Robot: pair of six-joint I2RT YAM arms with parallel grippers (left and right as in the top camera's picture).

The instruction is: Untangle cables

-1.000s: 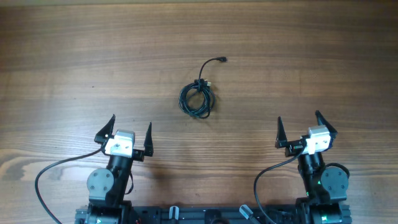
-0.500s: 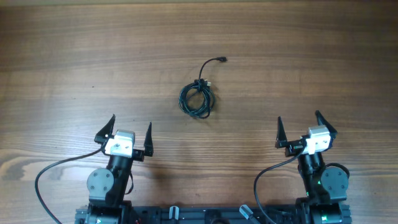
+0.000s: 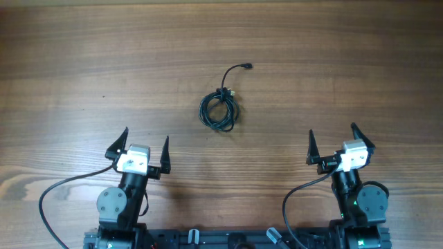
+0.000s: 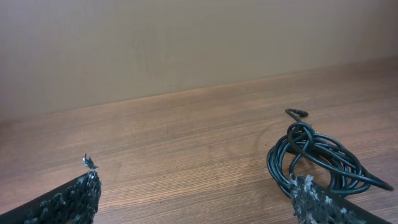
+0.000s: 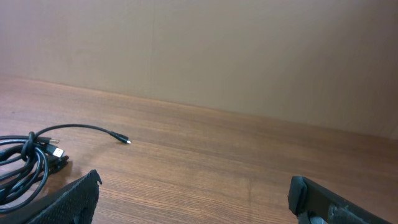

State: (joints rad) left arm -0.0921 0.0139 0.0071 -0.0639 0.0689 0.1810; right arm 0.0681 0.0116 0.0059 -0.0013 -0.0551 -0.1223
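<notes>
From overhead, the cables (image 3: 219, 111) sit in a tight black coil on the wooden table (image 3: 83, 62), about midway between the two arms and well out ahead of both. One loose end (image 3: 239, 68) curls up and away from the coil to a small plug. The left gripper (image 3: 146, 136) is held up well above the table near the front edge with its jaws spread wide and nothing between them. The right gripper (image 3: 332, 131) mirrors it, also spread wide and carrying nothing.

Over to the left wrist: the coil lies ahead and to the right, just past the right-hand finger (image 4: 314, 202), apart from it.

On the right wrist, the coil sits at the far left edge, partly cut off, and its loose end arcs right to the plug (image 5: 127, 141), lying flat on the wood. Both fingers stand wide apart.
</notes>
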